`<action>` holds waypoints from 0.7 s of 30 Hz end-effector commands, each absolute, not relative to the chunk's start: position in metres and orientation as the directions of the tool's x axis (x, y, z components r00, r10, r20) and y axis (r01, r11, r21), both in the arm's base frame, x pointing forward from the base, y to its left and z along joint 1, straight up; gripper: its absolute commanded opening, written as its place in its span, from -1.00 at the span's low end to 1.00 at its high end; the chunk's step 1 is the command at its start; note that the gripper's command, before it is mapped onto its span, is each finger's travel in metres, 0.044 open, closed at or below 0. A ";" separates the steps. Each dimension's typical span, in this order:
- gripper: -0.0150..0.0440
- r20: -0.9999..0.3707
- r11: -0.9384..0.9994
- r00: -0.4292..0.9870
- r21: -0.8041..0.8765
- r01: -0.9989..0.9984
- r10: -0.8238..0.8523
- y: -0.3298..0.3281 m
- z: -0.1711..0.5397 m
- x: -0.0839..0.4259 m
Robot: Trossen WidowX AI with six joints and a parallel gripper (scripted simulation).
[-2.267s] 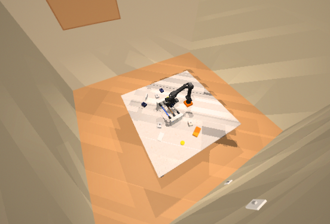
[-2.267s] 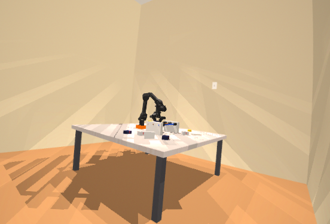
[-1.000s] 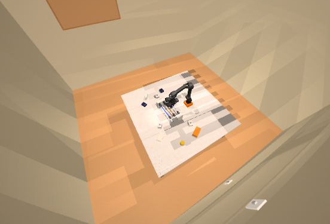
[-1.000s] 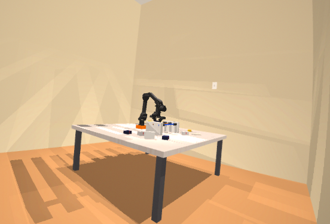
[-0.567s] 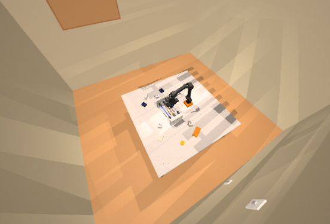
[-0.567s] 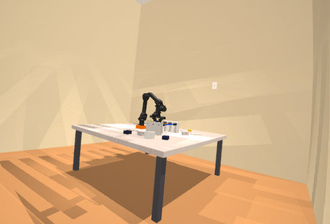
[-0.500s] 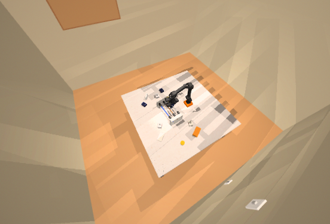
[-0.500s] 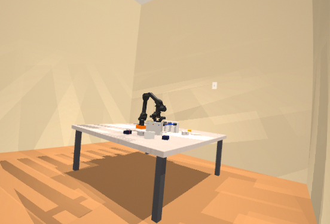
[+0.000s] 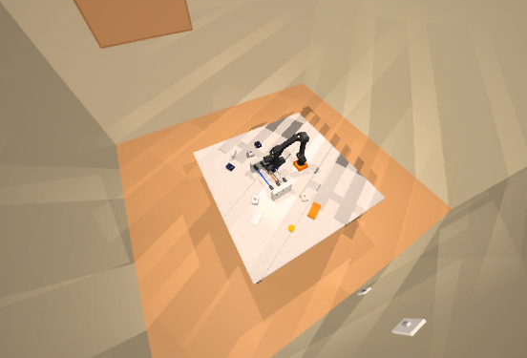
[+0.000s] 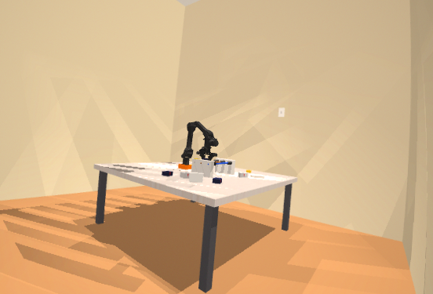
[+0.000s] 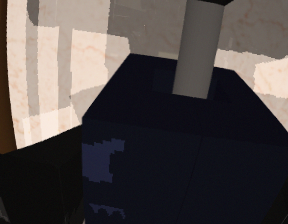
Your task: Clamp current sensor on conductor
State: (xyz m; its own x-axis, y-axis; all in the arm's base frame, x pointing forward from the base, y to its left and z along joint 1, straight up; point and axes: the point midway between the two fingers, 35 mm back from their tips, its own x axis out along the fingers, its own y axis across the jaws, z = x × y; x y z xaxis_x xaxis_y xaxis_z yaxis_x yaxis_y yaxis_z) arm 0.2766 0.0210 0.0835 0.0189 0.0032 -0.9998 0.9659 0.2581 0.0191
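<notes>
The dark navy current sensor (image 11: 140, 170) fills the lower wrist view. A grey conductor (image 11: 195, 55) enters the opening in its top face, with sensor body on both sides. Only a thin seam shows down its near face; whether it is latched cannot be told. My gripper (image 11: 174, 133) (image 9: 275, 164) is shut on the sensor, a black finger at its left and a sliver of the other at the right edge. The top and exterior views show the gripper low at the rack, between white end plates (image 9: 282, 190) (image 10: 202, 168). The arrow and the LOAD marker are not readable.
A blue conductor (image 9: 263, 179) and an orange one (image 9: 273, 177) run alongside. Dark blocks (image 9: 230, 167) (image 10: 167, 173) and pale blocks (image 9: 255, 200) (image 10: 196, 177) stand around the rack. An orange box (image 9: 314, 211) and a yellow disc (image 9: 291, 228) lie beyond it.
</notes>
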 end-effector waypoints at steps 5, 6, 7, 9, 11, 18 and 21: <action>0.42 -1.000 0.258 0.019 0.019 0.966 0.003 0.021 0.084 0.277; 0.42 -1.000 0.258 0.019 0.019 0.966 0.003 0.021 0.084 0.277; 0.42 -1.000 0.258 0.019 0.019 0.966 0.003 0.021 0.084 0.277; 0.42 -1.000 0.258 0.019 0.019 0.966 0.003 0.021 0.084 0.277; 0.42 -1.000 0.258 0.019 0.019 0.966 0.003 0.021 0.084 0.277; 0.42 -1.000 0.258 0.019 0.019 0.966 0.003 0.021 0.084 0.277; 0.42 -1.000 0.258 0.019 0.019 0.966 0.003 0.021 0.084 0.277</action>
State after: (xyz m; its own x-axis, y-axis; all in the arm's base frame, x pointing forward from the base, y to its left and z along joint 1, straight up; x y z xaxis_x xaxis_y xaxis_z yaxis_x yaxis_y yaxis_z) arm 0.2766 0.0210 0.0835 0.0187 0.0032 -0.9998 0.9659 0.2581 0.0189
